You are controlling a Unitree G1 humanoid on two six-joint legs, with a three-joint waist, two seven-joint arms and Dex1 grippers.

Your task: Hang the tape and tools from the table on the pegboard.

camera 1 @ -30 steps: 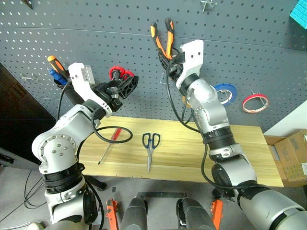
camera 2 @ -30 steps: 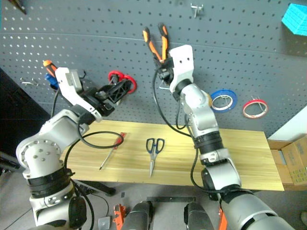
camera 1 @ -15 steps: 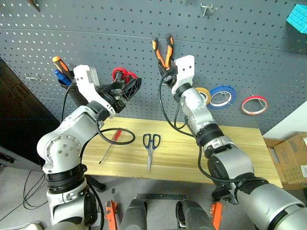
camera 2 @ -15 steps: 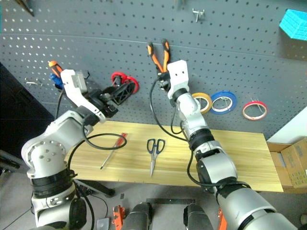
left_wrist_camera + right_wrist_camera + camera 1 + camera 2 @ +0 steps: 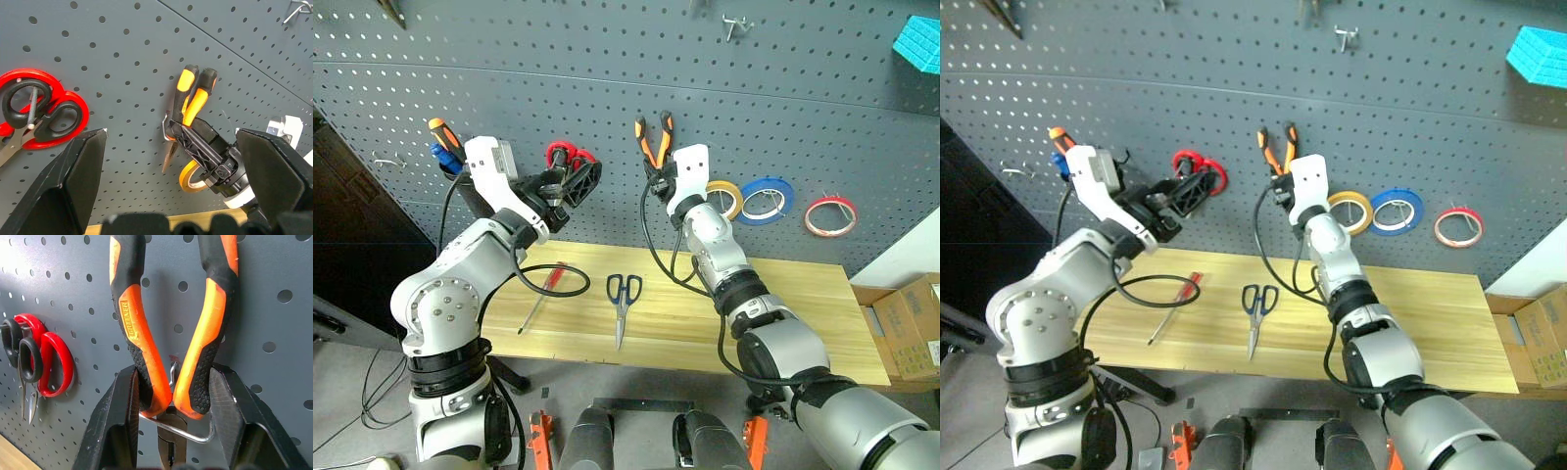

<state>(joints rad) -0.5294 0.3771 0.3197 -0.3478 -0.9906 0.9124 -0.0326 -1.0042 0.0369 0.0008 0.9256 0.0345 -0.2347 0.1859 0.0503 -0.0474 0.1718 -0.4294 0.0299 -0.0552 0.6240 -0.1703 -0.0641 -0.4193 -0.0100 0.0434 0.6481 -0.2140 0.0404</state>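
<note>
On the pegboard [image 5: 607,59], my right gripper [image 5: 171,401] clasps the pliers [image 5: 171,333] over a hook [image 5: 188,433]; releasing early could drop them. Left gripper [image 5: 171,161] gapes empty at nine o'clock. Scissors [image 5: 621,297] and screwdriver [image 5: 537,301] wait on the table [image 5: 803,313] below.

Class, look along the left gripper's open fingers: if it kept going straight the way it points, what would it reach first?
Probably the bare pegboard, between the red-handled scissors and the pliers. The left gripper points at that gap, though depth is hard to judge.
</note>
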